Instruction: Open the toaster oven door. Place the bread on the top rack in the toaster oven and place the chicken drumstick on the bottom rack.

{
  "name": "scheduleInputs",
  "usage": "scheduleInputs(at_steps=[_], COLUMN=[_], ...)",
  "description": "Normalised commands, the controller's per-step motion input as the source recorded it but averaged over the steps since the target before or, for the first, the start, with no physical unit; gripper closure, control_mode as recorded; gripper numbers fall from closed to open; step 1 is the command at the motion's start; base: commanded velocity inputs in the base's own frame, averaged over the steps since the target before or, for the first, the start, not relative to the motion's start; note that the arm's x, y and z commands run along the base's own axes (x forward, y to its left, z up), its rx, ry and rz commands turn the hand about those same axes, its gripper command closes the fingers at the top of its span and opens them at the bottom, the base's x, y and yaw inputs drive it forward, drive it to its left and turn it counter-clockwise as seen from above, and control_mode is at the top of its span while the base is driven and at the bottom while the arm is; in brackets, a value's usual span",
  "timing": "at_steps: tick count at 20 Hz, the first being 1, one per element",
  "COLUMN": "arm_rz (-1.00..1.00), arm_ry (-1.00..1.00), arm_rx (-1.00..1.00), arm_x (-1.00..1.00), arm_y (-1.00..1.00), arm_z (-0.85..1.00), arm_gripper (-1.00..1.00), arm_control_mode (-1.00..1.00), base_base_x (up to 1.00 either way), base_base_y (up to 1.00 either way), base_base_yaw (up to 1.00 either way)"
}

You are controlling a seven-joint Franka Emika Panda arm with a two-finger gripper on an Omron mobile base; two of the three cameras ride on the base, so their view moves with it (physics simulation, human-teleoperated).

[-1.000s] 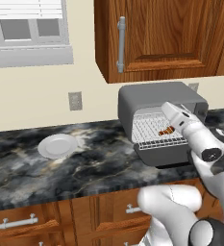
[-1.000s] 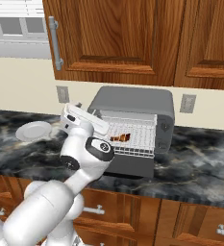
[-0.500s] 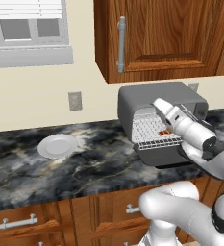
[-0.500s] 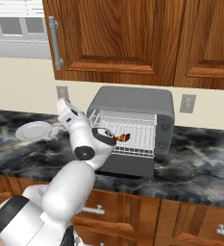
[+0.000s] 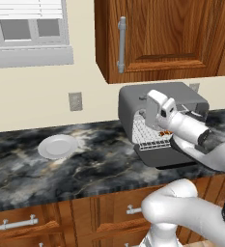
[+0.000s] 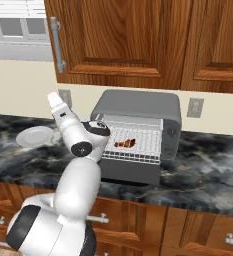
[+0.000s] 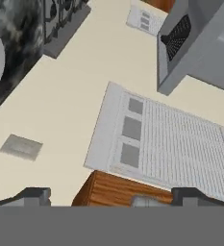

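Jaws spread wide and holding nothing are seen on the gripper (image 7: 108, 194), whose two dark fingertips (image 7: 34, 194) stand far apart at the bottom of the hand view, pointed at the wall and a window. Compared with a second ago, the gripper (image 5: 155, 103) has been moved left in front of the toaster oven (image 5: 157, 99) and raised; it is now placed in front of the oven's upper left corner rather than at the racks. In the right base view the hand (image 6: 55, 102) is lifted to the left of the oven and aimed upward.

Left of the toaster oven, a white plate (image 5: 57, 146) is set on the marbled table (image 5: 85, 169), well apart from the oven. The toaster oven door (image 5: 164, 155) is folded down flat in front of the oven, resting just above the table. Inside, the chicken drumstick (image 6: 125, 143) is laid on the bottom rack (image 6: 133, 150) as a small reddish-brown piece, near the middle of the grid. The top rack (image 6: 135, 127) is seen above it as a thin silver grid; whether bread lies on it cannot be told.
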Motion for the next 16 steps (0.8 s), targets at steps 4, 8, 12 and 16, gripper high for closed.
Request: scheduleInputs(at_steps=[4, 8, 12, 16], arm_rz=[0.57, 0.54, 0.5, 0.5], arm_ry=[0.02, 0.05, 0.12, 0.28], arm_rx=[0.28, 0.3, 0.31, 0.32], arm_x=[-0.19, -0.33, -0.44, -0.44], arm_y=[-0.09, -0.24, -0.47, -0.39], arm_z=[0.62, 0.64, 0.69, 0.54], arm_gripper=[-1.0, -1.0, -1.0, -1.0], arm_control_mode=[-1.0, -1.0, -1.0, -1.0], base_base_x=[0.0, 0.0, 0.0, 0.0], base_base_y=[0.0, 0.0, 0.0, 0.0], base_base_yaw=[0.0, 0.0, 0.0, 0.0])
